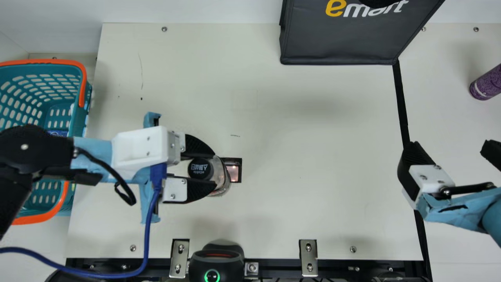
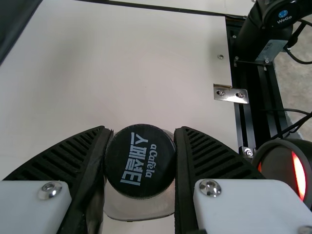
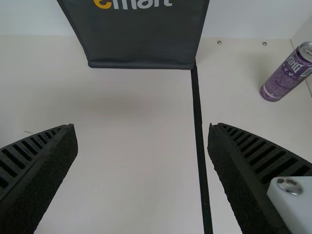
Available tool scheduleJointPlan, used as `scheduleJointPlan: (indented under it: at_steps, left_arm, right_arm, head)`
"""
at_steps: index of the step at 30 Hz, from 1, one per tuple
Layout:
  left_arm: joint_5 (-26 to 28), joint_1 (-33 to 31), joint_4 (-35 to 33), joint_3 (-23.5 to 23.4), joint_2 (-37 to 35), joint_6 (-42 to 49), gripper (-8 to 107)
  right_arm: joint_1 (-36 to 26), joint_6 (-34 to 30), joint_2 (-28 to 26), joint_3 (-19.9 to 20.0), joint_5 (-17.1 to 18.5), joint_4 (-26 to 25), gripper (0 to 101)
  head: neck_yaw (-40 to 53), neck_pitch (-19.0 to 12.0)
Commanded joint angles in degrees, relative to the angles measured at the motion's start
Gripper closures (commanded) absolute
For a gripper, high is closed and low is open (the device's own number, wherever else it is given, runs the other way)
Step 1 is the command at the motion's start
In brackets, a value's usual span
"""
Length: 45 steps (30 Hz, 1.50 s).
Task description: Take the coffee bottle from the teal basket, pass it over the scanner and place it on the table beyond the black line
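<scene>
**Scanning the Coffee Bottle (image 2: 140,161) Appeared to Be the Step in Hand**

The left tool (image 1: 215,169) grasped the bottle between its two fingers, above the left-hand part of the counter (image 1: 305,156), clear of the teal basket (image 1: 87,113). The scanner (image 1: 215,258) stood at the near edge, and a small dark-framed square (image 1: 239,170) with a pinkish glow lay just beside the bottle. Which of the two did the reading, and whether the bottle hung in the air or touched down, was hard to tell from above.

The right tool (image 3: 142,126) was released and empty, its fingers wide apart near the black line (image 3: 197,112). The next move called for a clean pass with the label facing the reader; after that, the bottle needed carrying right, perhaps by handover, and setting down beyond the line.
</scene>
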Motion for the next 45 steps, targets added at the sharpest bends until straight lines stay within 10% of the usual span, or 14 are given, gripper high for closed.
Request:
scheduleJointPlan:
  at_steps: [1,16,45]
  left_arm:
    - [-0.8,-0.5,-0.2,0.2,1.1,0.4,107]
    - [-5.5,-2.5,-1.3,1.0,8.0,3.4,107]
    - [-4.9,-1.5,-0.8,0.0,5.9,-7.1,10]
  right_arm:
    - [0.0,0.0,0.0,0.0,0.0,0.0,6]
    - [0.0,0.0,0.0,0.0,0.0,0.0,6]
    - [0.0,0.0,0.0,0.0,0.0,0.0,6]
  head:
    - [0.1,-1.7]
    - [0.1,-1.7]
    - [0.1,-1.7]
